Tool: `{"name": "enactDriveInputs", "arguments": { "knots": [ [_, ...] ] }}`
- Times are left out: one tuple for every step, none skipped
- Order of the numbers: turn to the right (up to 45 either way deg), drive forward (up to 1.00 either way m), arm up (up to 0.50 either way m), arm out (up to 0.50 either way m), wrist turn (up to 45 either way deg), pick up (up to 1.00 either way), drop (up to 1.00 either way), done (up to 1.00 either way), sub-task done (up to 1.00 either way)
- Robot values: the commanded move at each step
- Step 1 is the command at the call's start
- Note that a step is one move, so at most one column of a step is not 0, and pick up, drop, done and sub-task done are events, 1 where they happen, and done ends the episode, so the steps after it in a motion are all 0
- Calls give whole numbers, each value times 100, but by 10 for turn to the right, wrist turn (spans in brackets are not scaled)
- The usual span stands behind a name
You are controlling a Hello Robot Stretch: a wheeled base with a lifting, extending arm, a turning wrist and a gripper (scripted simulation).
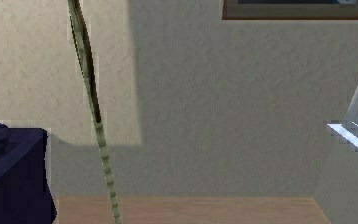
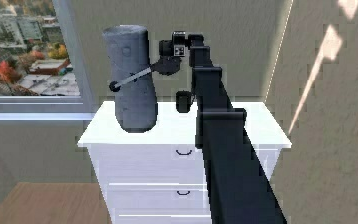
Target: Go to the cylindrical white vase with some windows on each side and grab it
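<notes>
A tall grey-white cylindrical vase (image 2: 128, 55) shows in the arm side view, its base low over the top of a white dresser (image 2: 137, 150). The dark arm (image 2: 222, 130) rises from the bottom edge to the two white marker squares. Left of them, the gripper (image 2: 121, 84) has its thin fingers (image 2: 137, 75) lying across the vase's front. I cannot tell whether the vase rests on the dresser top or hangs from the gripper, so I cannot tell whether the gripper holds it.
A small dark object (image 2: 182, 100) sits on the dresser beside the arm. A window (image 2: 27, 50) with a city view lies left of the dresser. Ahead, a thin green stem (image 1: 92, 110) slants down a wall, with dark furniture (image 1: 17, 175) at the lower left and a window ledge (image 1: 349, 135) at the right.
</notes>
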Motion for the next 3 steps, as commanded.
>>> {"name": "enactDriveInputs", "arguments": {
  "knots": [
    [0, 0, 0, 0, -450, 0, 0, 0, 0],
    [0, 0, 0, 0, -270, 0, 0, 0, 0],
    [0, 0, 0, -48, 0, 0, 0, 0, 0]
  ]
}}
